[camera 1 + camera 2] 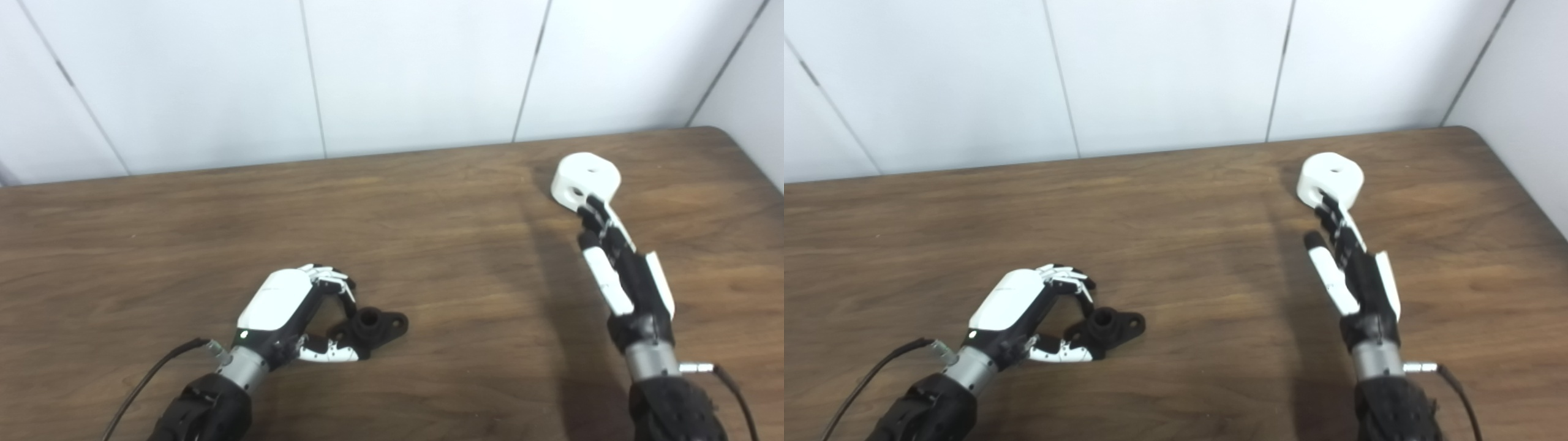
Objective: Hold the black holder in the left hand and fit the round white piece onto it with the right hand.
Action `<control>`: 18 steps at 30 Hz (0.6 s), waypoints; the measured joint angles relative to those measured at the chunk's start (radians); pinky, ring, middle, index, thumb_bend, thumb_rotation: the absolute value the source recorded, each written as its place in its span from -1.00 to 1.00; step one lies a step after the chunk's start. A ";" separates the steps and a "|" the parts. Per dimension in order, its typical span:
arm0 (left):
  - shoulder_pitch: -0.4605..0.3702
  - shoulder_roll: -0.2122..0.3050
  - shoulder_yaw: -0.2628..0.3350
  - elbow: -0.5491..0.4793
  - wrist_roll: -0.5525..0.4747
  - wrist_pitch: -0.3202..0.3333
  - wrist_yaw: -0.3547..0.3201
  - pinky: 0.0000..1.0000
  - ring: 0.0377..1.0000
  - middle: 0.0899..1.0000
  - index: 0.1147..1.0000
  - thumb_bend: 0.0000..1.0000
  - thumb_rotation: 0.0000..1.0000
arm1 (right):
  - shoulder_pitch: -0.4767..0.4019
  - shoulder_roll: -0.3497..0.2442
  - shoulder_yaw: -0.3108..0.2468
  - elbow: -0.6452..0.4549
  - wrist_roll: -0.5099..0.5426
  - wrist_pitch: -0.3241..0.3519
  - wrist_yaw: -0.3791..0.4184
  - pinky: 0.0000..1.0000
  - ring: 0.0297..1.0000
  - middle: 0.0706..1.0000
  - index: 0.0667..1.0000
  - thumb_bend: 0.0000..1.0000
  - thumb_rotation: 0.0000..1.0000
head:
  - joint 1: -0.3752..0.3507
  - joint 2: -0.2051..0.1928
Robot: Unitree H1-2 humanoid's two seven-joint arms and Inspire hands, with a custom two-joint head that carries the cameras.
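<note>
The black holder (pixel 381 323), a short tube on a flat base with ear holes, lies on the wooden table (pixel 429 245) at the near left. My left hand (pixel 285 306) is curled round its left end, fingers on the far side and thumb on the near side, both touching it. The round white piece (pixel 588 173), a thick disc with a hole on top and one in its side, sits at the far right. My right hand (pixel 620 264) stretches toward it with fingers straight and apart; the fingertips reach its near edge but do not close round it.
A white panelled wall (pixel 392 73) runs behind the table's far edge. The table's rounded far right corner (pixel 723 131) lies just beyond the white piece. Cables trail from both wrists near the bottom edge.
</note>
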 measured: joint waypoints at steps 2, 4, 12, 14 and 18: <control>0.001 0.001 0.001 0.000 0.000 -0.004 0.000 0.79 0.63 0.46 -0.17 0.05 -0.90 | -0.020 -0.013 -0.008 -0.002 -0.048 0.022 -0.007 0.74 0.79 0.76 0.71 0.15 0.09 | -0.024 -0.012; 0.001 0.003 0.001 0.001 0.000 -0.009 0.001 0.78 0.63 0.46 -0.17 0.05 -0.90 | -0.036 -0.022 -0.012 -0.003 -0.084 0.049 -0.012 0.73 0.78 0.76 0.69 0.18 0.07 | -0.044 -0.023; 0.002 0.015 0.006 0.014 0.000 -0.047 0.013 0.72 0.58 0.42 -0.17 0.05 -0.90 | -0.126 -0.053 -0.029 0.004 -0.228 0.131 -0.039 0.76 0.72 0.68 0.59 0.45 -0.11 | -0.120 -0.061; 0.002 0.015 0.009 0.024 -0.001 -0.067 0.020 0.70 0.57 0.41 -0.17 0.04 -0.90 | -0.153 -0.073 -0.024 0.018 -0.270 0.137 -0.040 0.87 0.76 0.70 0.60 0.45 -0.15 | -0.127 -0.066; 0.003 0.015 0.016 0.038 -0.005 -0.092 0.038 0.69 0.56 0.41 -0.17 0.04 -0.90 | -0.198 -0.123 0.005 0.063 -0.360 0.149 -0.038 0.97 0.81 0.78 0.66 0.48 -0.19 | -0.143 -0.077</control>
